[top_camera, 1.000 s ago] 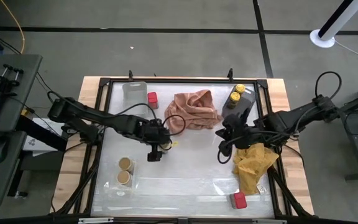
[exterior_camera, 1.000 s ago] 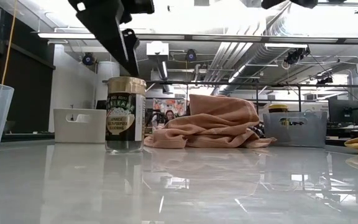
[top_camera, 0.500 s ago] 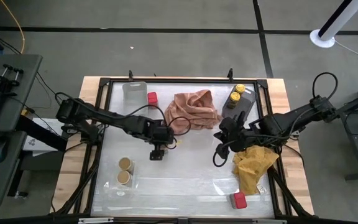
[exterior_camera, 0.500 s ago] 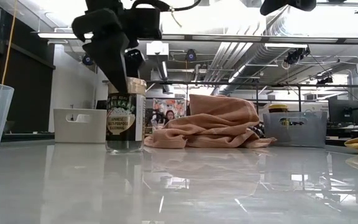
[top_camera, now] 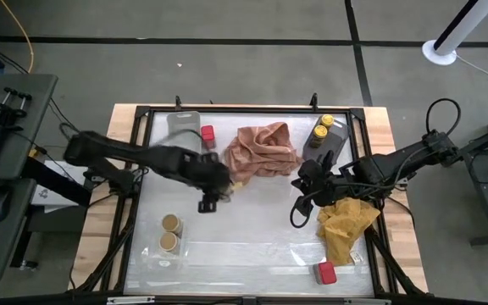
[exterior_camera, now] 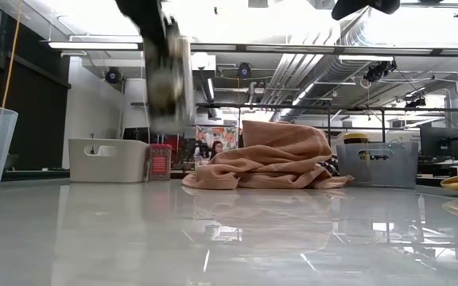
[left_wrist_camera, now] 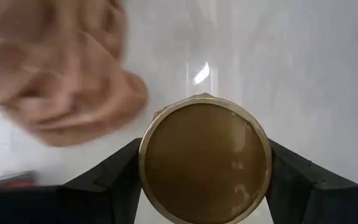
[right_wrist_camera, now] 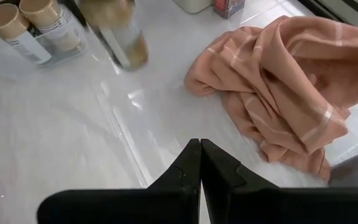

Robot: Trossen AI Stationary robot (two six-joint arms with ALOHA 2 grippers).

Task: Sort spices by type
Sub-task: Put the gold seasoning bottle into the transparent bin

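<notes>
My left gripper (top_camera: 205,202) is shut on a round jar with a tan lid (left_wrist_camera: 205,165), which shows blurred and off the table in the low view (exterior_camera: 169,79). Two more tan-lidded jars (top_camera: 169,232) stand in a clear tray near the table's left. Two yellow-lidded jars (top_camera: 322,127) stand in a grey tray at the far right. One red box (top_camera: 207,134) stands on its base at the far edge, and another (top_camera: 325,272) at the near right. My right gripper (right_wrist_camera: 201,152) is shut and hovers by the yellow cloth. My left gripper pinches the tan-lidded jar just below its lid (left_wrist_camera: 148,168) between its two fingers (left_wrist_camera: 120,180), coming from above and pointing down. The jar hangs upright below the gripper, lifted clear of the table (exterior_camera: 169,79).
A pink cloth (top_camera: 261,151) lies bunched at the table's far middle. A yellow cloth (top_camera: 346,224) lies at the right under my right arm. A pale tray (top_camera: 183,125) sits at the far left by the red box. Bare table lies in the near middle (top_camera: 244,246).
My left gripper came down over the tan-lidded jar, took hold of it and raised it clear of the table. My right gripper stayed about where it was.
</notes>
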